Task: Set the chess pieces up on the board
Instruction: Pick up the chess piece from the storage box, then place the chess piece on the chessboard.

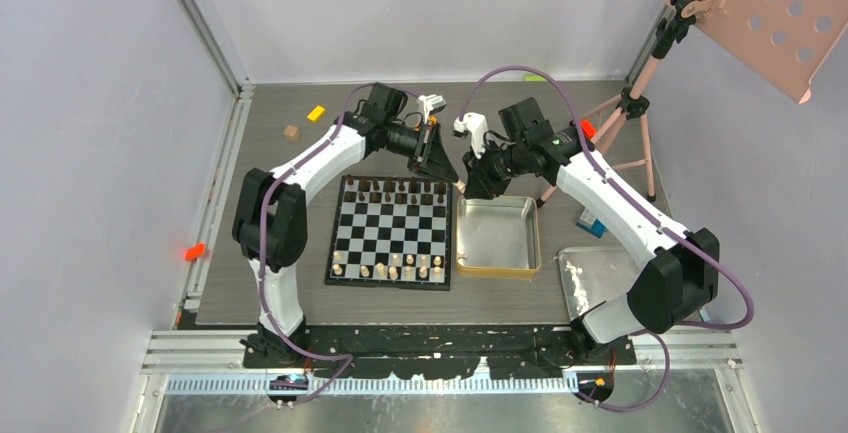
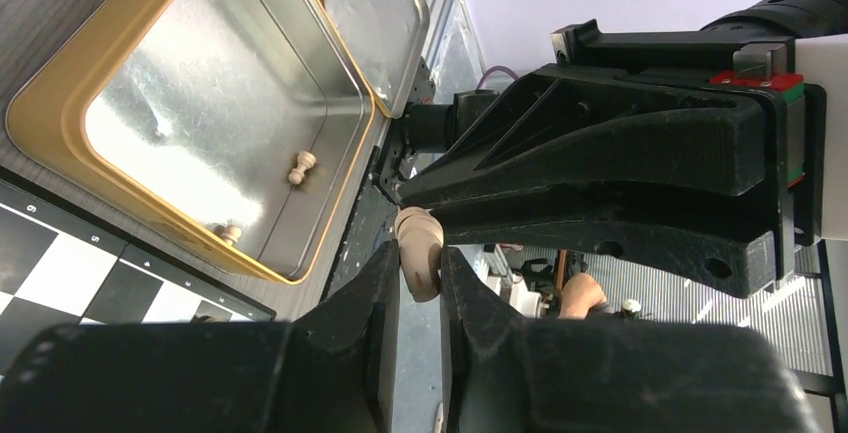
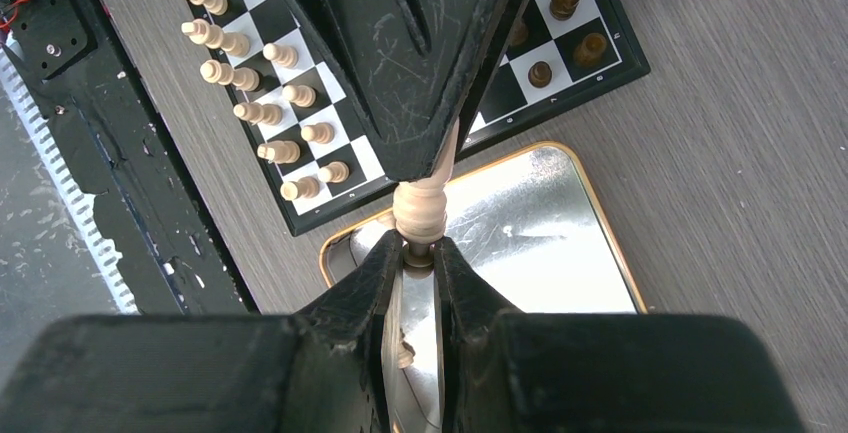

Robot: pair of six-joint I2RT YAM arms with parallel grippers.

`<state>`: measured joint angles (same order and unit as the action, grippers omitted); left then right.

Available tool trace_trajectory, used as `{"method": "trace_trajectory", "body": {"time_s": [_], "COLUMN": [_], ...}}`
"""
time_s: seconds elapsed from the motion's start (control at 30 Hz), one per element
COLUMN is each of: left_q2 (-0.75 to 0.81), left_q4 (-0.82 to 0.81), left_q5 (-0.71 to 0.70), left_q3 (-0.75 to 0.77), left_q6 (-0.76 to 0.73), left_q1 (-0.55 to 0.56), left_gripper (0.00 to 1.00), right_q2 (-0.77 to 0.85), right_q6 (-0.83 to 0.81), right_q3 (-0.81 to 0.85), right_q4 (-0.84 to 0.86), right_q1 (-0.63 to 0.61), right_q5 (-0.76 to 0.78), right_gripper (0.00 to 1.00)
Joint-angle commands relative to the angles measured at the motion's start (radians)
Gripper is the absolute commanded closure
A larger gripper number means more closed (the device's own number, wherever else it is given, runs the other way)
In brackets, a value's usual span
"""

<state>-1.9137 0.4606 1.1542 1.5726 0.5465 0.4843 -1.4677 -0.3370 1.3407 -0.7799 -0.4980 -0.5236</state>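
Pale piece [image 3: 421,209] is in the air over the far-left corner of the gold tin [image 1: 500,238], just past the right edge of the board [image 1: 390,228], and it is held at both ends. Right pincer [image 3: 420,253] is clamped on the base end. Left pincer [image 2: 420,259] is closed round the other end, with its fingers [image 2: 385,278] touching the piece on either side (two-handed grip, both on it). The two pincers meet nose to nose, the left on the board side and the right on the tin side.

Board lies flat on the worktop [image 1: 500,298]. The tin is right up against its right edge (touching or just beside, can't tell). Dark pieces [image 1: 395,191] stand along the far edge. Pale pieces [image 1: 390,269] stand in two rows along the near edge.

Two loose pale pieces are in the tin: one [image 2: 302,167] lying out on the floor, one [image 2: 230,232] against the wall nearest the board.

Silver tray [image 1: 590,273] sits right of the tin, near the right arm's base. Small brown cube [image 1: 291,133] and yellow block [image 1: 317,112] are well apart from all this, at the far left of the worktop.
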Motion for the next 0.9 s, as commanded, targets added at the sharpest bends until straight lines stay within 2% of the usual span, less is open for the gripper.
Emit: {"method": "trace_trajectory", "body": {"time_s": [0.0, 0.27, 0.37, 0.57, 0.87], "left_q2": [0.029, 0.106, 0.149, 0.291, 0.592], "left_q4": [-0.017, 0.189, 0.3, 0.507, 0.571], "left_q5": [0.051, -0.016, -0.065, -0.299, -0.627], "left_q3": [0.02, 0.04, 0.042, -0.024, -0.288], "left_q6": [-0.015, -0.258, -0.395, -0.74, -0.954], "left_q1": [0.002, -0.031, -0.047, -0.05, -0.052], "left_gripper": [1.0, 1.0, 1.0, 1.0, 1.0], "right_q2": [0.01, 0.058, 0.08, 0.105, 0.11], "right_q6": [0.002, -0.035, -0.037, -0.049, -0.037], "right_q3": [0.007, -0.045, -0.069, -0.109, -0.18], "right_q4": [0.021, -0.008, -0.014, -0.025, 0.006], "right_q1": [-0.007, -0.005, 0.003, 0.026, 0.085], "right_q5": [0.02, 0.077, 0.094, 0.12, 0.079], "right_gripper": [0.99, 0.99, 0.99, 0.99, 0.99]}}
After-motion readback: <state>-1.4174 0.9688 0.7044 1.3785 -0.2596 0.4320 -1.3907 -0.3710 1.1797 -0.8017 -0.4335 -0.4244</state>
